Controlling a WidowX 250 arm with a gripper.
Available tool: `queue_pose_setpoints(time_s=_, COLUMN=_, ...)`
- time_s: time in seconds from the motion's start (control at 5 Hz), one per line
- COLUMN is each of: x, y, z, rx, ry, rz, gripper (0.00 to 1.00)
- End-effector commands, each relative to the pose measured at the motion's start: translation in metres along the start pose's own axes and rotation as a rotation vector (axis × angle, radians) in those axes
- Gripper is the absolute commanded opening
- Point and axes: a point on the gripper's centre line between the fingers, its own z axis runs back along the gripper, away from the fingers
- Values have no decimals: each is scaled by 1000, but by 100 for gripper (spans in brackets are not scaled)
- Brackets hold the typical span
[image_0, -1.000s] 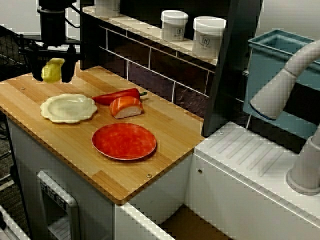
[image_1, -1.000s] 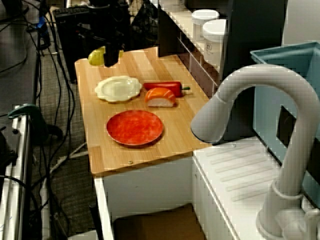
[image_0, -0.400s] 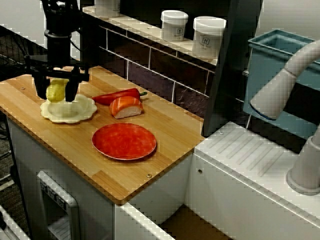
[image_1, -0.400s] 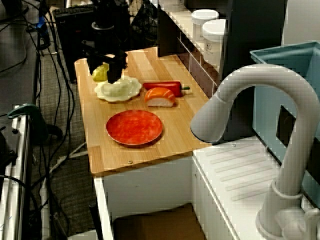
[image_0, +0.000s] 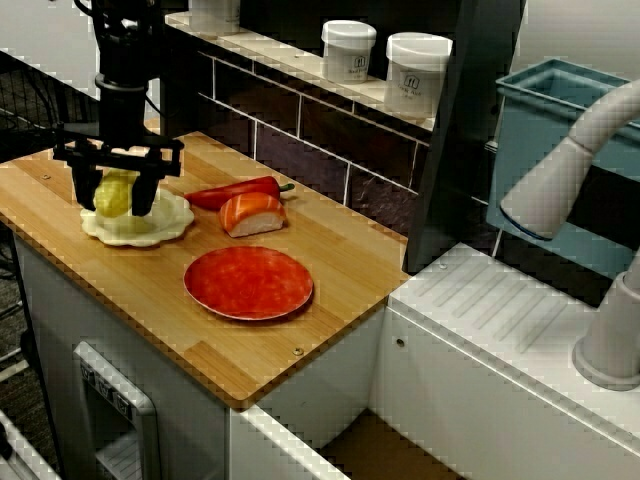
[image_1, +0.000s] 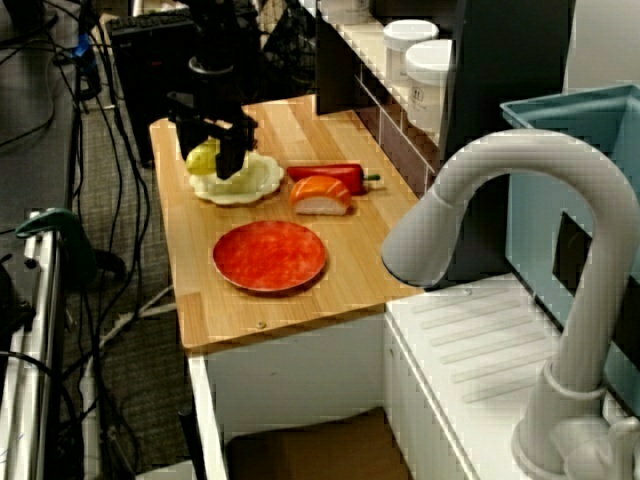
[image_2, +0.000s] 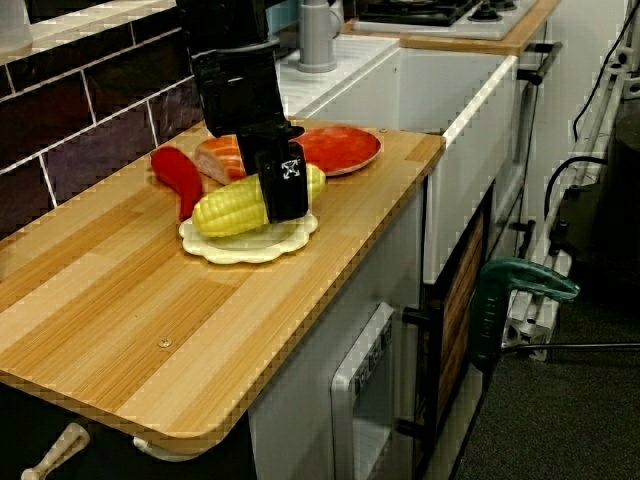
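My gripper is shut on a yellow corn cob, which lies crosswise between the black fingers. The cob hangs just over, or rests on, a cream scalloped plate at the left of the wooden counter; I cannot tell whether they touch. In the view from the sink side, the gripper stands over the same plate. Right of the plate lie a red pepper and a salmon sushi piece. Nearer the front edge sits a red plate.
Two white jars stand on the tiled shelf behind the counter. To the right are a white sink top with a grey faucet and a teal bin. The wooden counter drops off at front and left.
The gripper has carried the corn almost straight down. It now sits low over the cream plate. The pepper, sushi and red plate have not moved.
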Motion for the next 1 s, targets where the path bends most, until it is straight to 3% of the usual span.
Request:
queue_pose_setpoints(time_s=0.0, x=-7, y=5, z=13, rx=-17, ry=-20, rz=1, gripper=100)
queue_pose_setpoints(time_s=0.2, x=-5, y=12, z=24, rx=-38, ry=-8, rz=-20, gripper=100)
queue_pose_setpoints(time_s=0.4, x=-1, y=16, z=39, rx=-82, ry=-17, rz=-120, gripper=100)
queue_pose_setpoints(time_s=0.6, x=6, y=16, z=54, rx=-135, ry=-63, rz=-322, gripper=100)
queue_pose_setpoints(time_s=0.8, x=15, y=8, z=56, rx=-128, ry=-134, rz=-568, gripper=100)
